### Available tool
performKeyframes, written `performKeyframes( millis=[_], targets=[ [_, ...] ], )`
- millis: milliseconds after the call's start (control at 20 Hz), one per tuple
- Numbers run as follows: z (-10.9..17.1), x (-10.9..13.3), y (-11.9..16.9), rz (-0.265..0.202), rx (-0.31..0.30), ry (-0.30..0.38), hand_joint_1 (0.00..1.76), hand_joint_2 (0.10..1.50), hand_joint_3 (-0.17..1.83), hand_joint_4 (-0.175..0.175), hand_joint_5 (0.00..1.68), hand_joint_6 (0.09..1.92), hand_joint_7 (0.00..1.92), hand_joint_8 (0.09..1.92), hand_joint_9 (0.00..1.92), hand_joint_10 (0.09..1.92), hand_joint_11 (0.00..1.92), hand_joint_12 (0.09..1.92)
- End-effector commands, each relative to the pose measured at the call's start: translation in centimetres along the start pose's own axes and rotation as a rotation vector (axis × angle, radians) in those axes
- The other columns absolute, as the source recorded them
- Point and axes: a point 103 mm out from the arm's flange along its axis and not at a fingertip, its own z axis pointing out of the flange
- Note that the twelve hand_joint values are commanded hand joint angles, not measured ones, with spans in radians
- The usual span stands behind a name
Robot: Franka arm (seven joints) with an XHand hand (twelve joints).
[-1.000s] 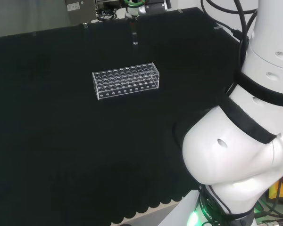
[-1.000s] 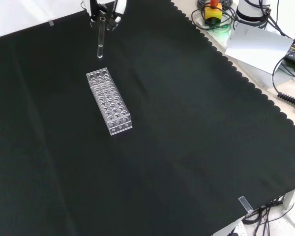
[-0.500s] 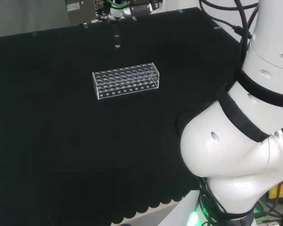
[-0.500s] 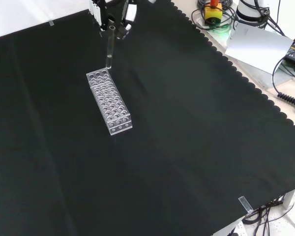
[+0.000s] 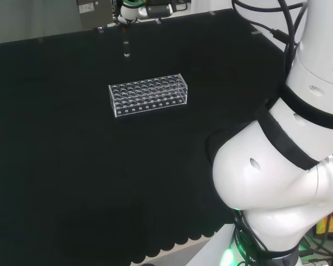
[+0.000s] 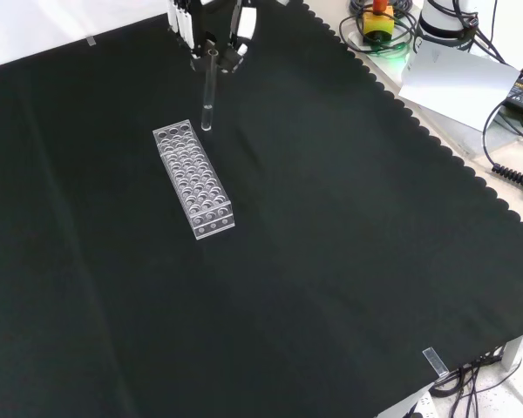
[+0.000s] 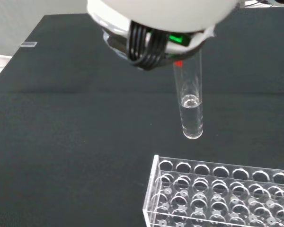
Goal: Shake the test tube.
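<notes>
While reaching in from the top of the front view, hanging well above the black-clothed table (image 6: 349, 261), palm turned downward: the hand (image 6: 216, 26). Fingers (image 6: 241, 22) curling round the upper end of the test tube (image 6: 208, 91), pinching it there. Hanging straight down from the fingers, upright, rounded bottom lowest, clear of the cloth: the tube, carrying a little clear liquid in its lower part, as seen in the wrist view (image 7: 190, 106). Lying just below and beside the tube's tip in the front view, not touching it: the clear rack (image 6: 193, 178), resting on the cloth with its many round holes facing up. Showing in the head view at the far edge of the cloth, hand (image 5: 134, 8) gripping the tube (image 5: 126, 47) beyond the rack (image 5: 149, 94).
</notes>
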Motion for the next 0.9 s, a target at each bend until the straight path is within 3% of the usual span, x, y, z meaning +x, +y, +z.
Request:
performKeyframes(
  millis=[50, 350, 600, 900],
  targets=[
    [0.0, -5.1, -1.1, 0.119, 0.000, -0.017, 1.33, 0.71, 0.51, -0.175, 1.42, 0.09, 1.39, 0.67, 1.60, 0.60, 1.30, 0.86],
    [0.5, -11.7, -2.8, 0.271, 0.022, -0.076, 1.33, 0.71, 0.51, -0.175, 1.42, 0.09, 1.39, 0.67, 1.60, 0.60, 1.30, 0.86],
    [0.3, -15.8, -3.8, 0.386, 0.025, -0.116, 1.33, 0.71, 0.52, -0.175, 1.42, 0.09, 1.39, 0.67, 1.60, 0.60, 1.30, 0.86],
    [-0.3, -17.5, -4.1, 0.428, 0.017, -0.132, 1.33, 0.71, 0.52, -0.175, 1.42, 0.09, 1.39, 0.67, 1.60, 0.60, 1.30, 0.86]
  ],
)
